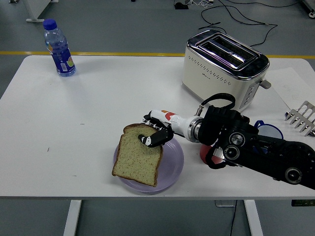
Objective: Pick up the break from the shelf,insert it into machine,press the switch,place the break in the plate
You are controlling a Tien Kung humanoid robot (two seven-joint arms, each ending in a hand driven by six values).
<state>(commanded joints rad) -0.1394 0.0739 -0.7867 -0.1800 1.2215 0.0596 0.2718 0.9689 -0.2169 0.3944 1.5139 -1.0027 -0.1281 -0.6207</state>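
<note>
A slice of brown bread (138, 158) lies tilted over the lilac plate (172, 167), its lower edge resting on the plate and its left side overhanging the rim. My right hand (153, 133) is shut on the top edge of the slice, thumb on its face. The black right arm (256, 150) reaches in from the right, low over the table. The cream and chrome toaster (224, 66) stands at the back right with both slots empty. My left hand is out of view.
A water bottle (58, 47) stands at the back left corner. A red cup (205, 156) and a blue cup (269, 130) sit behind my right forearm, mostly hidden. A metal rack (301, 117) pokes in at the right edge.
</note>
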